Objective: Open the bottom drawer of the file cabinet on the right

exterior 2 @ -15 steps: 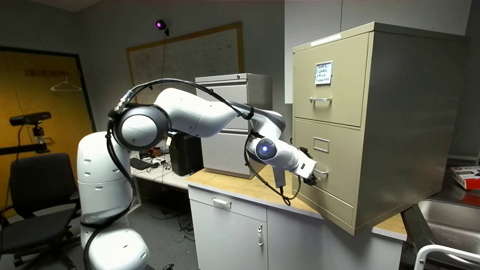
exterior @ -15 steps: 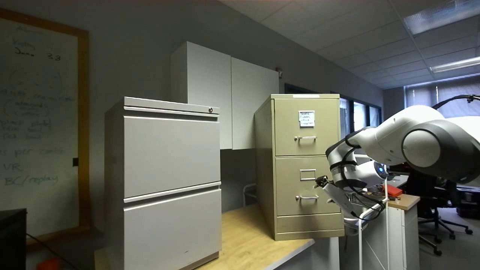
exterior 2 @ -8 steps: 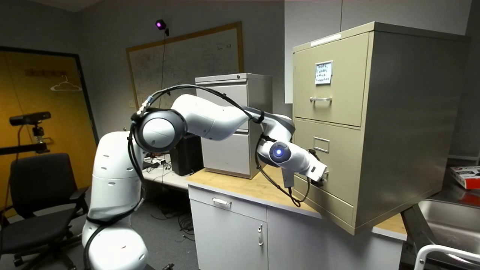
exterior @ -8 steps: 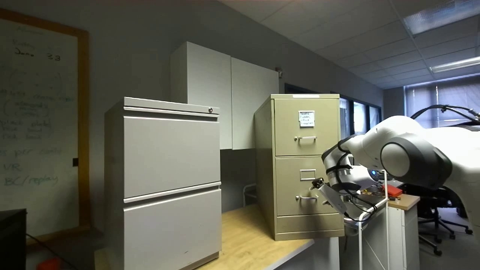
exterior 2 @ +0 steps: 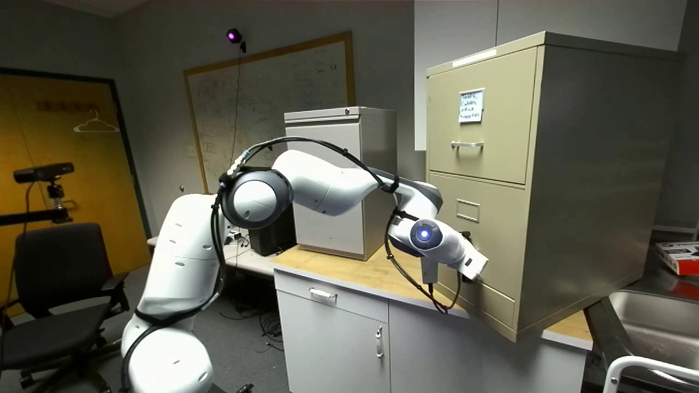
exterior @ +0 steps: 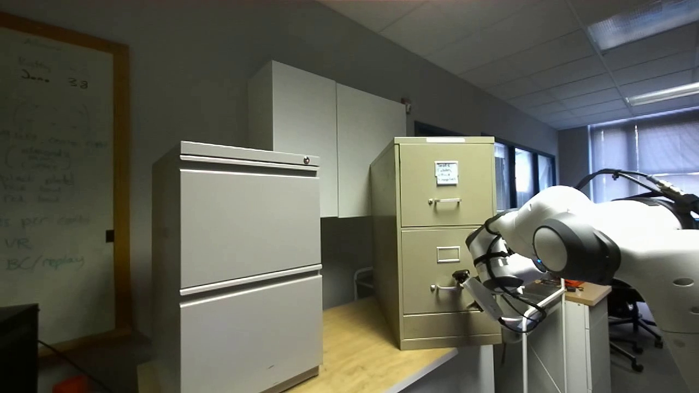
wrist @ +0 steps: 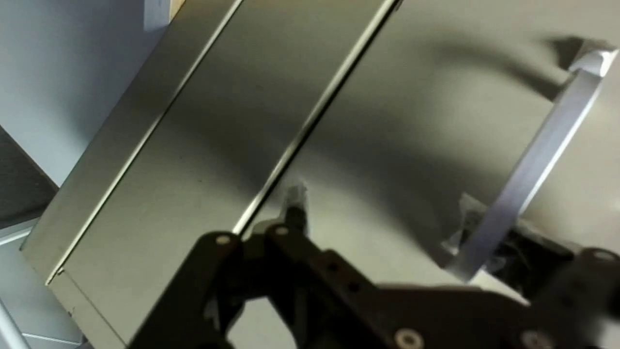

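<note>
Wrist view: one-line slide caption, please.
Open gripper at the closed bottom drawer, one fingertip behind the metal pull, the other below it.

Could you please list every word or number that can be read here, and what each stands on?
"VR": low on the whiteboard.
"BC/replay": just below that.
"Tools, Cables, office Supplies": card on the top drawer of the file cabinet; "Tools" is blurred.
"Jana 38", uncertain: near the whiteboard's top.
Too faint or small: the whiteboard's other lines, print on the red-and-white box.
</note>
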